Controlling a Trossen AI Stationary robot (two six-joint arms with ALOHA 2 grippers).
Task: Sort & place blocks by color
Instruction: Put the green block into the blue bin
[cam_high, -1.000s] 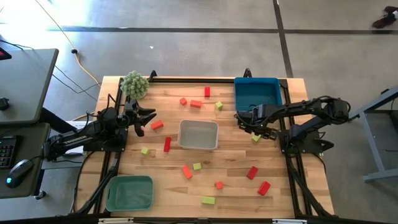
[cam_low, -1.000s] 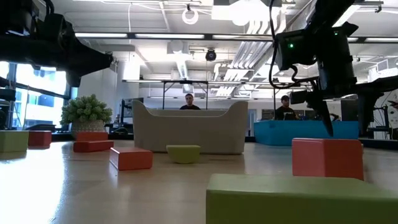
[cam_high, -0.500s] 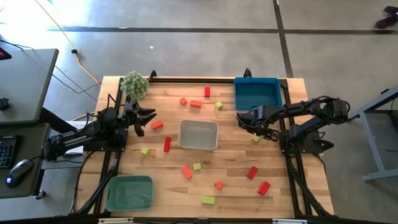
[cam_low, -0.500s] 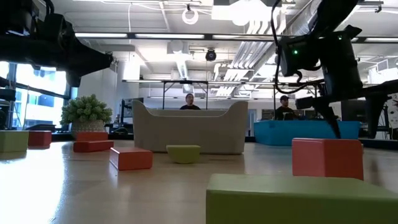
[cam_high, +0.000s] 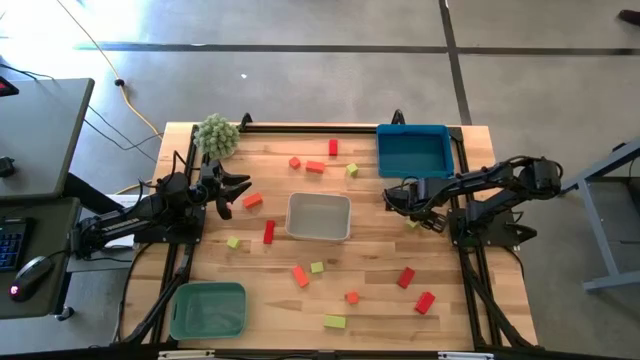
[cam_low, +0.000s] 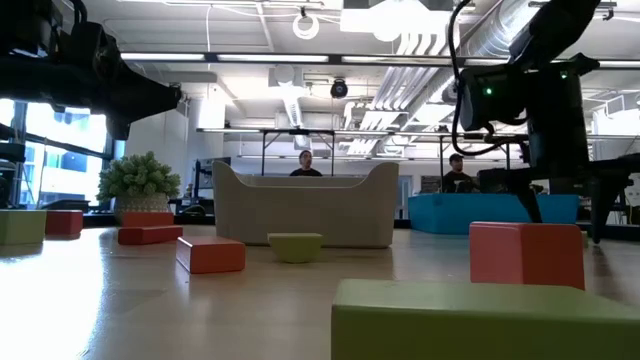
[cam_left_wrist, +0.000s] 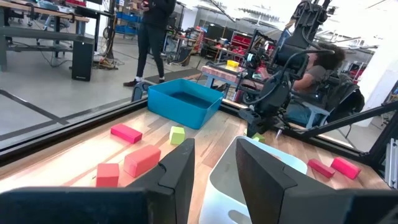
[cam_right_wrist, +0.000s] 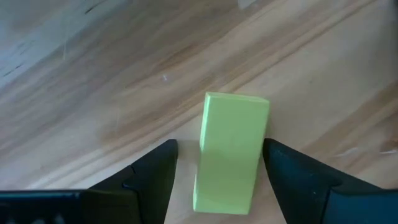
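We are sorting little blocks by color on a wooden table (cam_high: 370, 255), and right now we are about to pick one up. Our right gripper (cam_right_wrist: 217, 163) is down low by the blue tray (cam_high: 413, 148), with its two fingers spread wide. A yellow-green block (cam_right_wrist: 230, 149) sits on the wood right between those fingers, and we see a small gap on each side, so it is not pinched yet. From above, that block (cam_high: 411, 223) peeks out just under the gripper, a little way in front of the blue tray and off to the side of the white tray (cam_high: 319, 216). Our left gripper (cam_left_wrist: 211, 168) waits over by the fuzzy green plant (cam_high: 217, 134) at the other side of the table, with its fingers pulled nearly together and nothing between them. Many other blocks lie loose on the table: red ones like the one (cam_high: 424, 302) near the front, orange-red ones like the one (cam_high: 300, 276) in the middle, and more yellow-green ones like the one (cam_high: 334, 322) at the front edge. The green tray (cam_high: 208, 309) sits in the front corner. No blocks show in any tray, so we think the job has hardly begun. Next we need to squeeze the right fingers gently on the yellow-green block, lift it straight up, and carry it to the tray for that color
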